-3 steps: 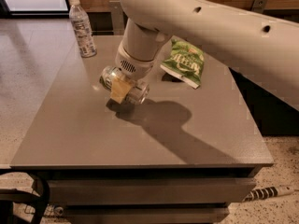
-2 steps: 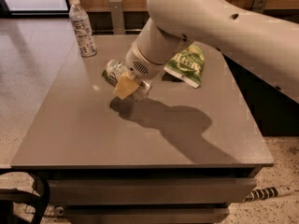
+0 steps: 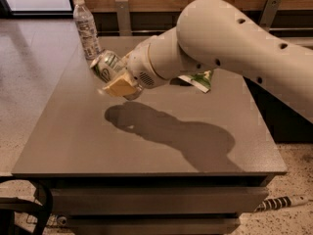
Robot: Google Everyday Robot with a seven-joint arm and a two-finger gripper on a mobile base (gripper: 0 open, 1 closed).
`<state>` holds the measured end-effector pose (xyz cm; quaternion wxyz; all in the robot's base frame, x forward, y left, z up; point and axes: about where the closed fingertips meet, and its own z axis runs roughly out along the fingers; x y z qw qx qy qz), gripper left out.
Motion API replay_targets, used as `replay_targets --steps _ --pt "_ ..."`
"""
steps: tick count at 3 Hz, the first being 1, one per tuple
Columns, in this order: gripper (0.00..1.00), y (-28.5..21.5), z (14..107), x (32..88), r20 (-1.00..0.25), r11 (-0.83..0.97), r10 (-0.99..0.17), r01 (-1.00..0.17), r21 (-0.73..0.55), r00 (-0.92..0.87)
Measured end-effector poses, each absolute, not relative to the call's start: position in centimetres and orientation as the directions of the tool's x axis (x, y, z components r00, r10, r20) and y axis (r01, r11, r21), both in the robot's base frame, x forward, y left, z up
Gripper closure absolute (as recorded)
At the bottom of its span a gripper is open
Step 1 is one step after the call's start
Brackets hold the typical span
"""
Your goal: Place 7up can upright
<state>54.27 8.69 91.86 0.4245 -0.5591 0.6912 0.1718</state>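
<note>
Gripper [image 3: 116, 80]: hangs above the grey table [image 3: 73, 146], closed tight around the 7up can [image 3: 104, 64], one yellowish pad [image 3: 120, 86] showing on the can's near side. 7up can: held clear of the surface, tilted rather than upright, a shadow on the tabletop beneath it. Clear plastic bottle [image 3: 86, 29]: upright at the table's far edge, just behind the can. Green chip bag [image 3: 199, 80]: on the table, mostly hidden behind the white arm [image 3: 230, 38].

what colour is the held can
7up can: silver-white with green markings, in the gripper above the table; camera view.
</note>
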Motion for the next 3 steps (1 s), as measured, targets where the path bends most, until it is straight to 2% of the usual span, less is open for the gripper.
replay_targets --steps 2,3 --pt "1.0 13.7 95.8 55.3 -0.887 0.214 -0.408 -0.922 -0.324 0.217" --pt "1.0 14.1 95.7 56.2 -0.919 0.168 -0.335 -0.947 -0.274 0.207"
